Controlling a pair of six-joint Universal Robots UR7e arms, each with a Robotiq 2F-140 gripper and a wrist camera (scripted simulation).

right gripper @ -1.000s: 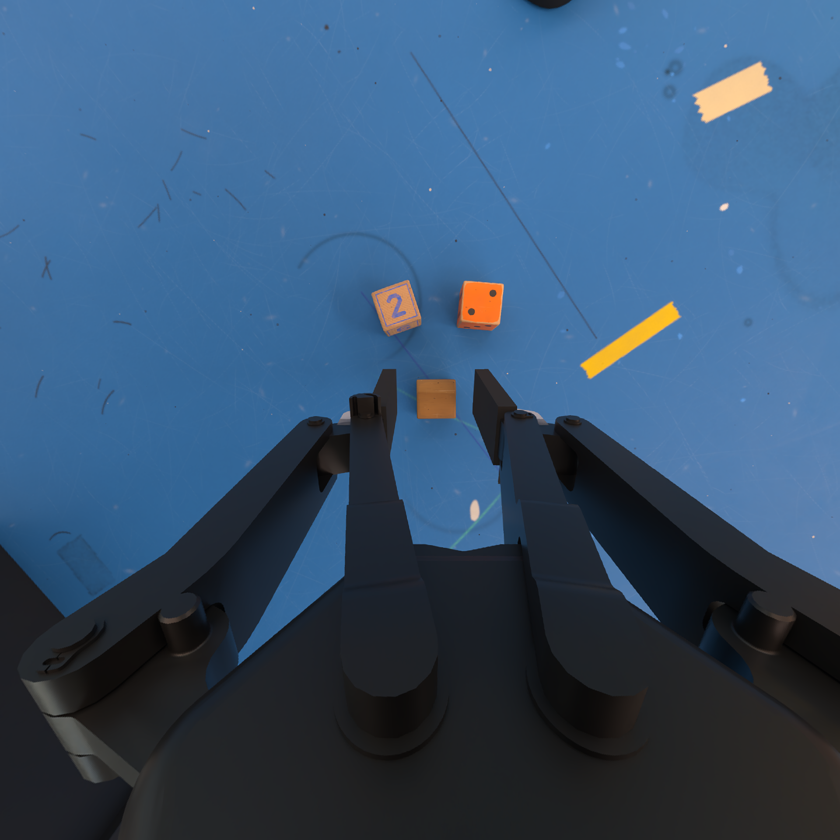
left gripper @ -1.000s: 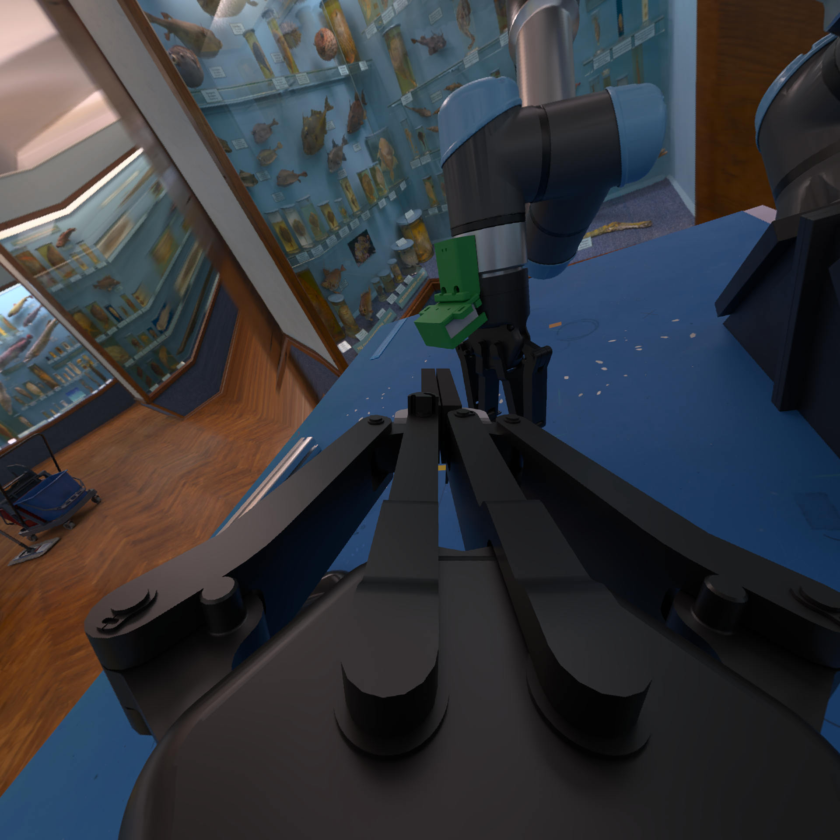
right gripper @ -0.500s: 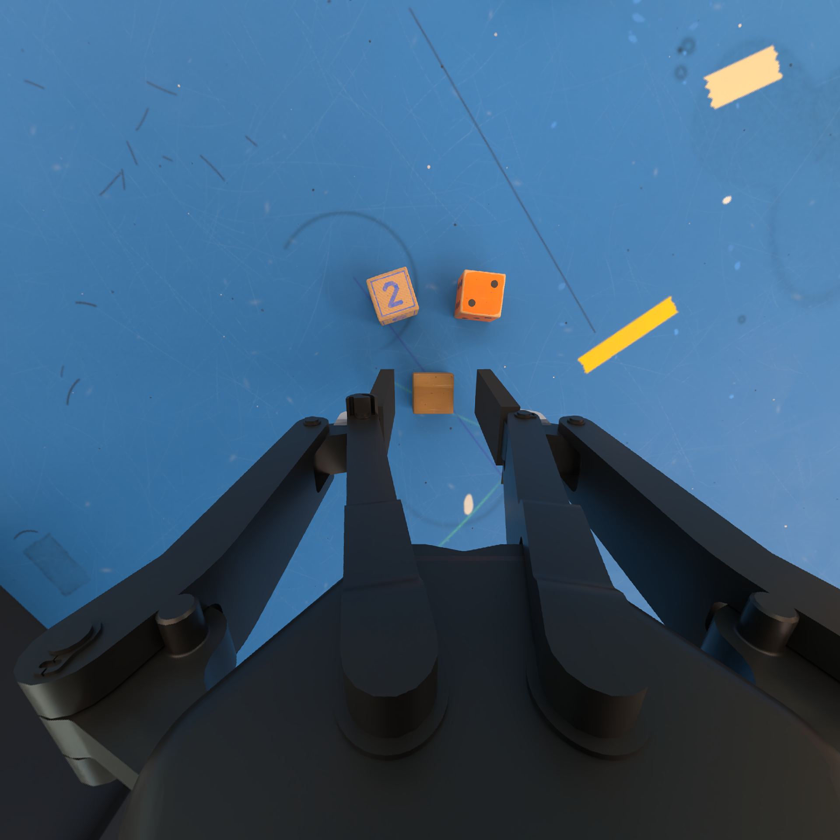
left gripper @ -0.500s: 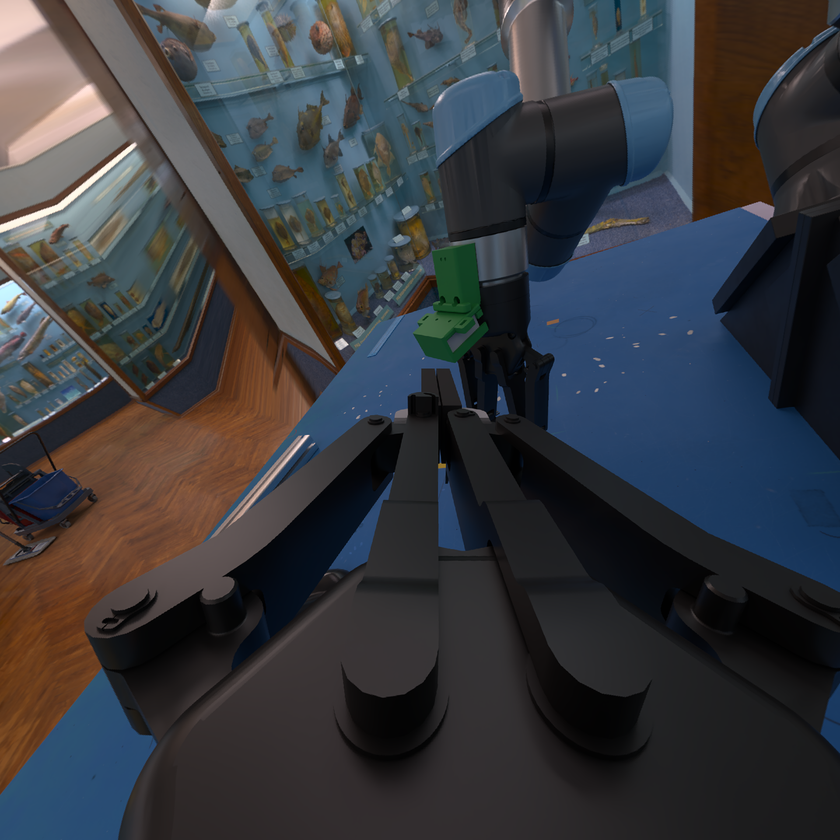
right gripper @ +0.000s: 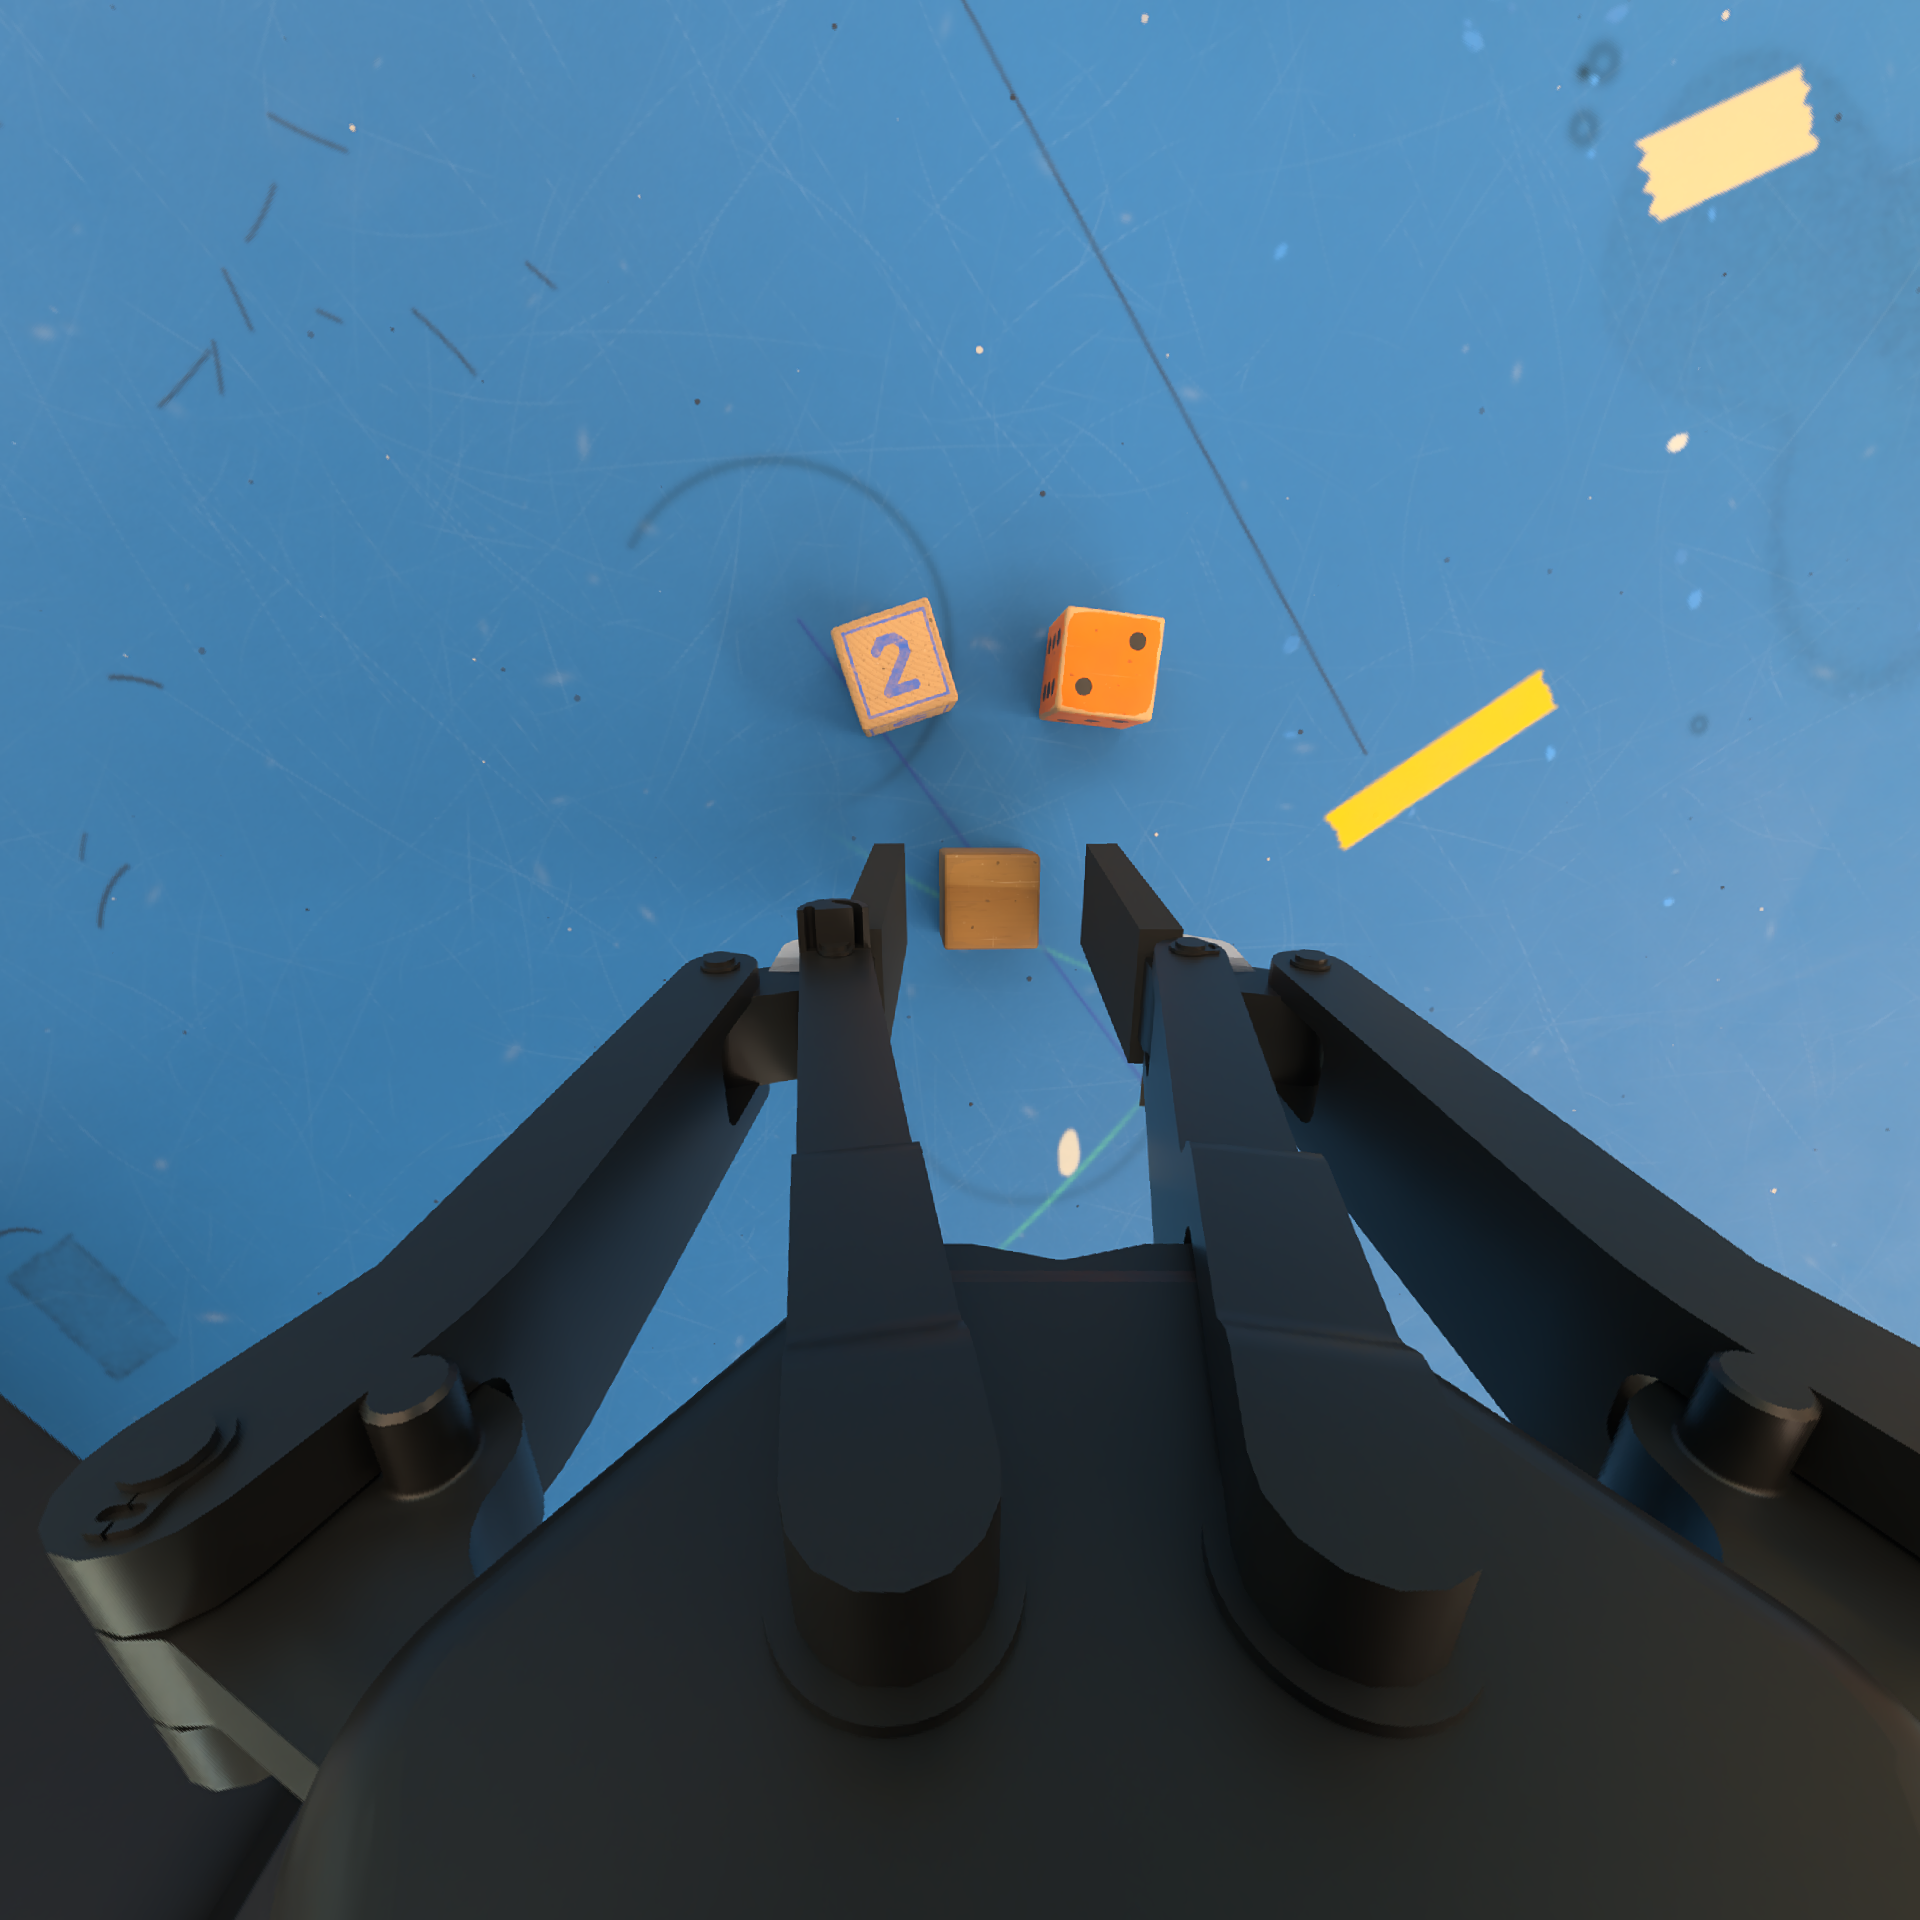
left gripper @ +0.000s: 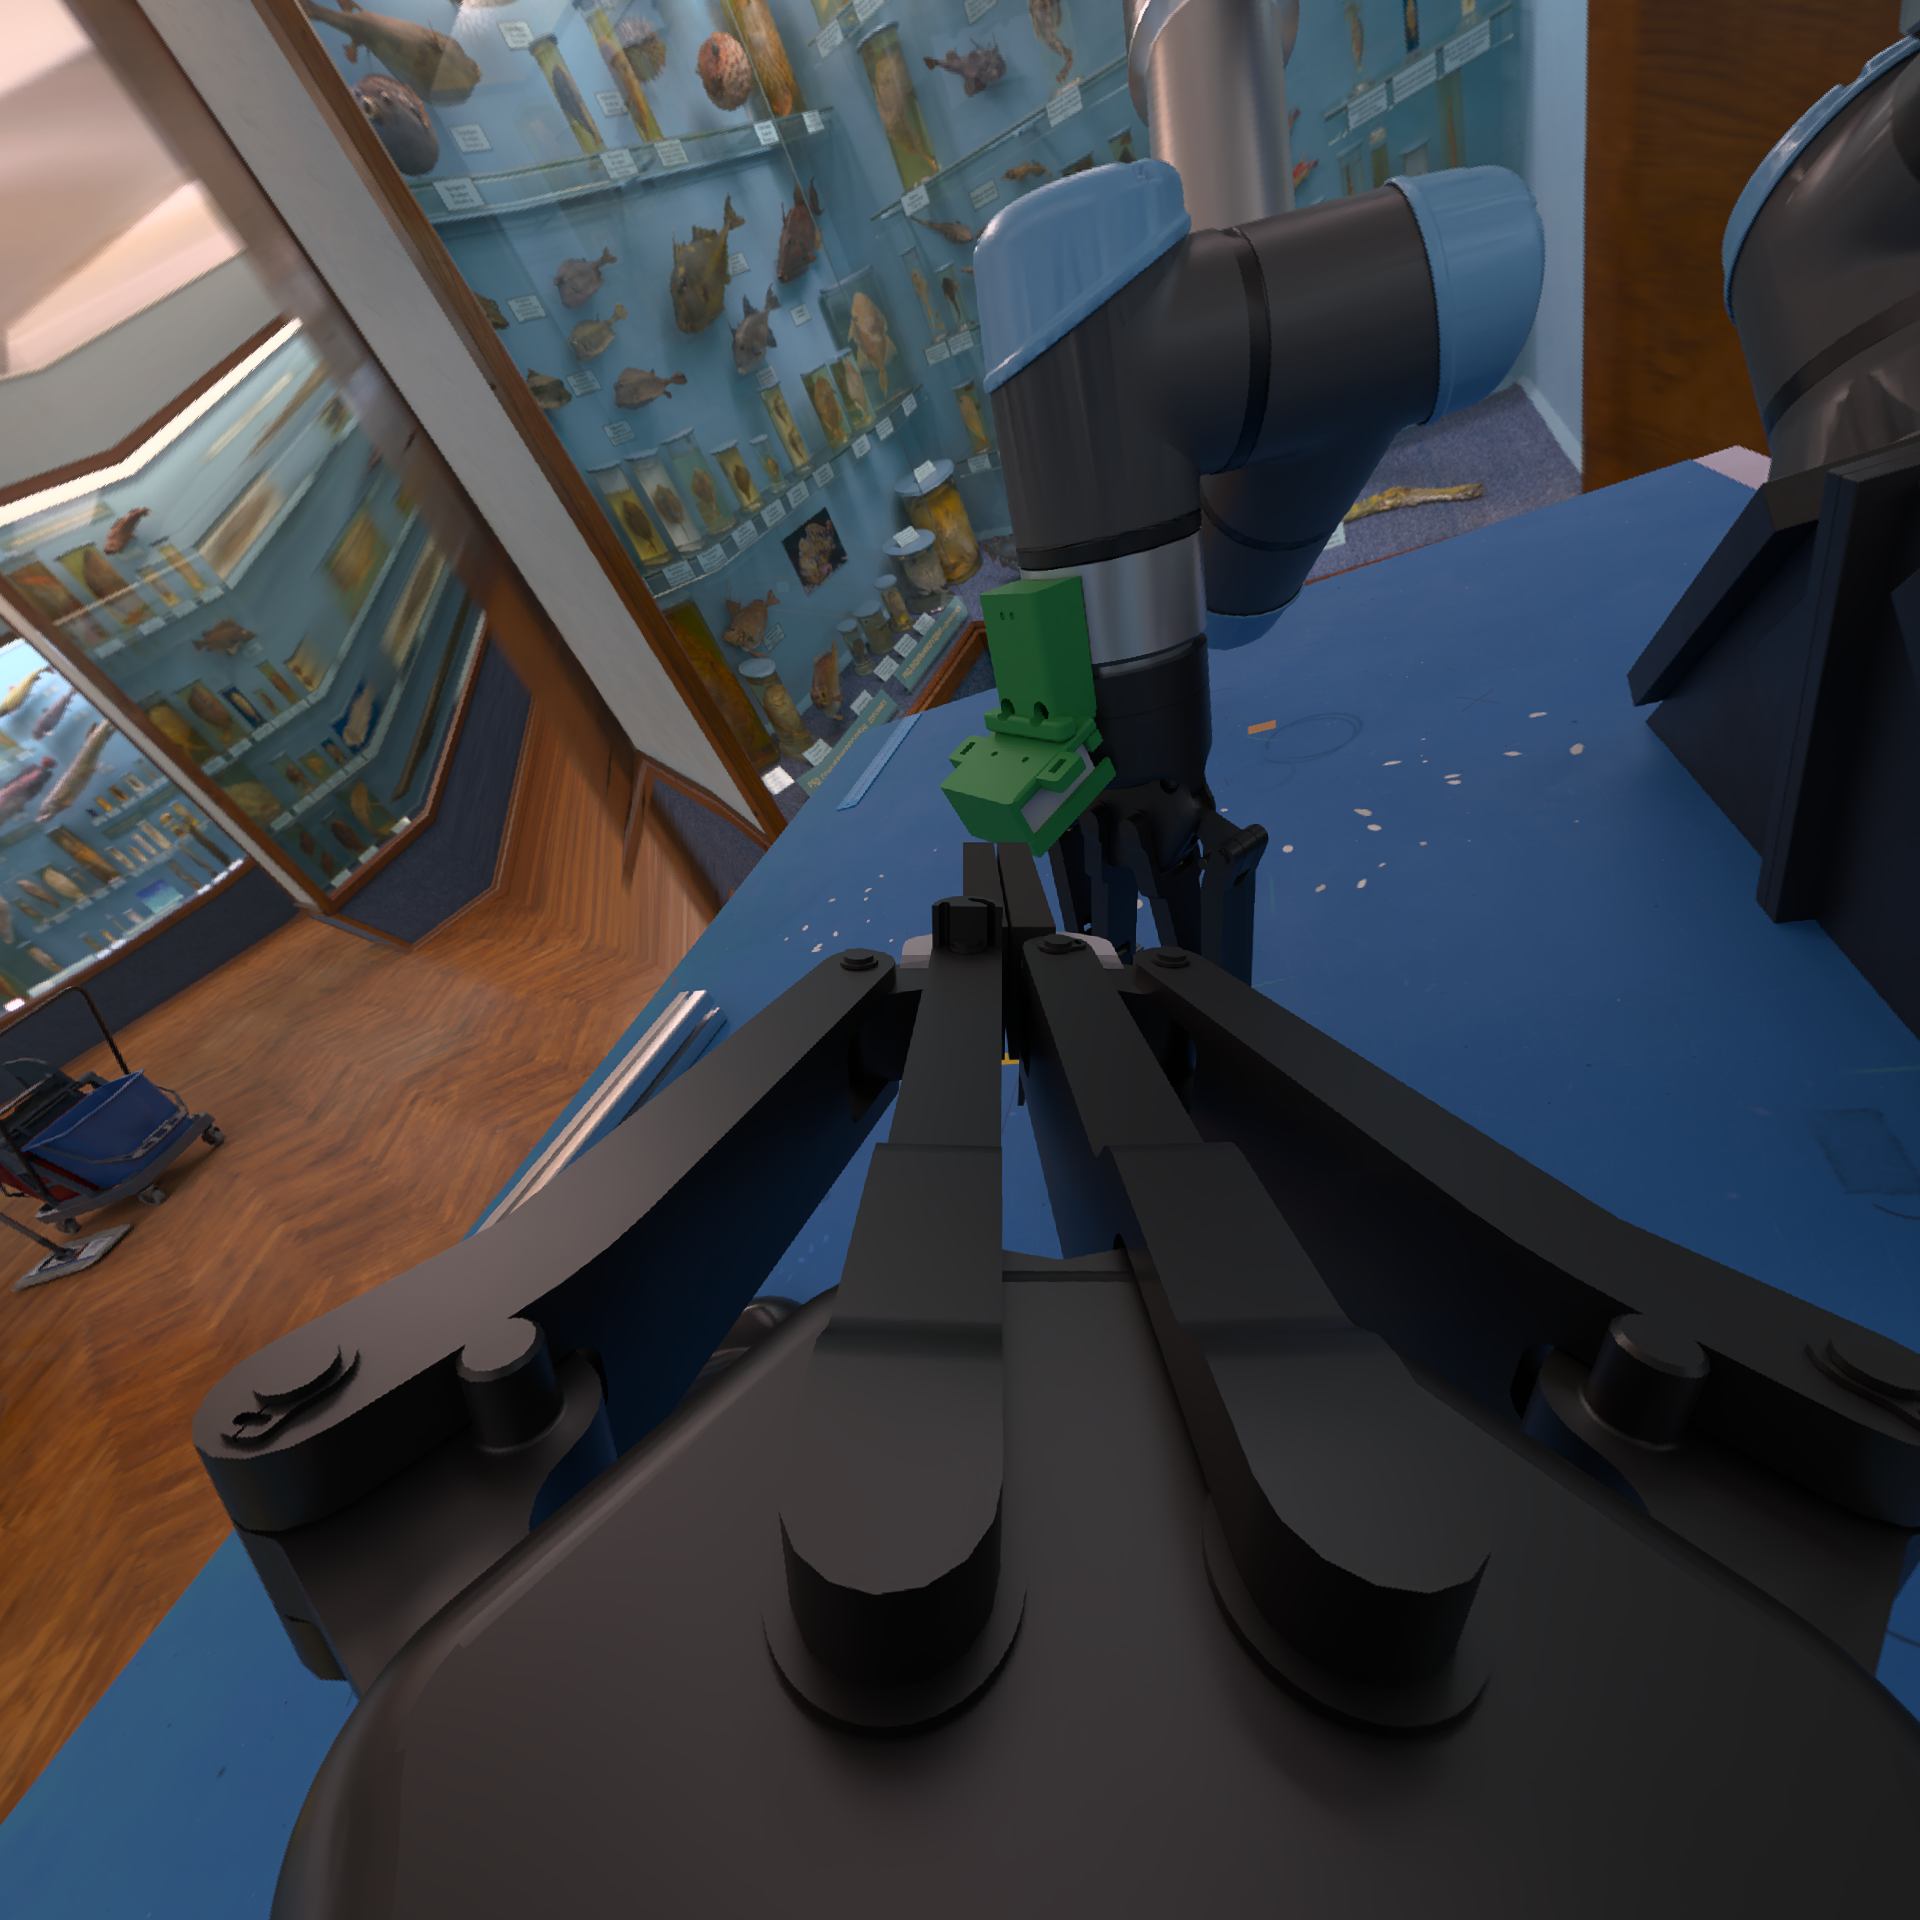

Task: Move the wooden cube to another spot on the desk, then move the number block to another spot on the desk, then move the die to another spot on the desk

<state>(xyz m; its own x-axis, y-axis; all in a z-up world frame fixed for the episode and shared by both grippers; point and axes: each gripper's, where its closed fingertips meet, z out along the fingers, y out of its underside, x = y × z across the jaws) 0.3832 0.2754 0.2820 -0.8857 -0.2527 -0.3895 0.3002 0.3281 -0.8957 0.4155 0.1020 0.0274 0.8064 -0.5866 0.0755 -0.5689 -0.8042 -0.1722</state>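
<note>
In the right wrist view a plain wooden cube (right gripper: 988,898) sits on the blue desk (right gripper: 416,623) between my right gripper's (right gripper: 992,883) open fingertips, with a gap on each side. Beyond it stand a pale number block (right gripper: 894,666) on the left and an orange die (right gripper: 1101,667) with black pips on the right. My left gripper (left gripper: 995,868) is shut and empty, held above the desk (left gripper: 1507,987). The left wrist view also shows the right arm (left gripper: 1174,436) reaching down with its gripper (left gripper: 1164,883) near the desk; the three blocks are hidden there.
A yellow tape strip (right gripper: 1439,758) and a cream tape piece (right gripper: 1727,143) lie flat on the desk to the right. A dark arm base (left gripper: 1808,675) stands at the right. The desk's left edge (left gripper: 623,1081) drops to a wooden floor.
My right gripper has come lower toward the wooden cube, which still sits between the open fingers. The left gripper has stayed shut and barely shifted.
</note>
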